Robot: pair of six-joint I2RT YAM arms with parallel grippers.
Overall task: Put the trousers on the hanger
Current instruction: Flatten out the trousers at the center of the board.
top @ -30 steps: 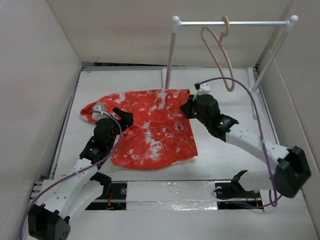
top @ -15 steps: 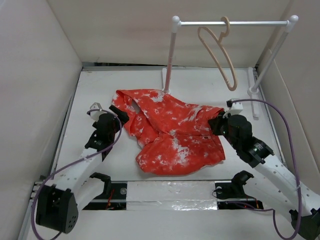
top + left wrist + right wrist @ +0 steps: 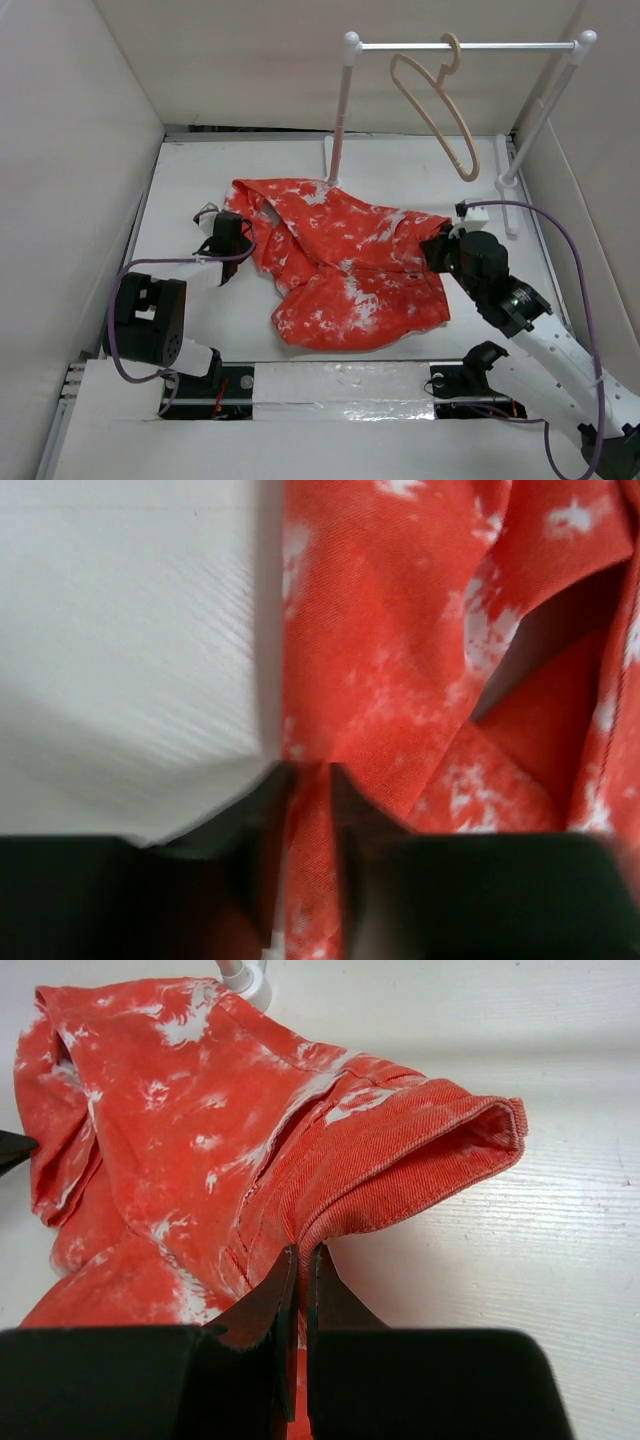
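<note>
The red-orange trousers [image 3: 345, 270], mottled white, lie crumpled mid-table. At their left edge my left gripper [image 3: 240, 240] is shut on a fold of the fabric; in the left wrist view a strip of trousers [image 3: 400, 630] runs between the dark fingers [image 3: 355, 815] of the left gripper [image 3: 312, 785]. My right gripper [image 3: 434, 250] is shut on the trousers' right edge; in the right wrist view the right gripper [image 3: 301, 1260] pinches a stitched hem of the trousers [image 3: 200, 1110]. The pale beige hanger [image 3: 435, 100] hangs by its hook from the rail, behind and above the trousers.
The white two-post rail rack [image 3: 470, 45] stands at the back; its left post meets the table at the trousers' far edge, and its foot [image 3: 245, 972] shows in the right wrist view. White walls close in the table on the left, right and back.
The right gripper has dragged the trousers rightward, bunching them. The left gripper came down to the trousers' left edge and shut on the fabric. The hanger swung slightly.
</note>
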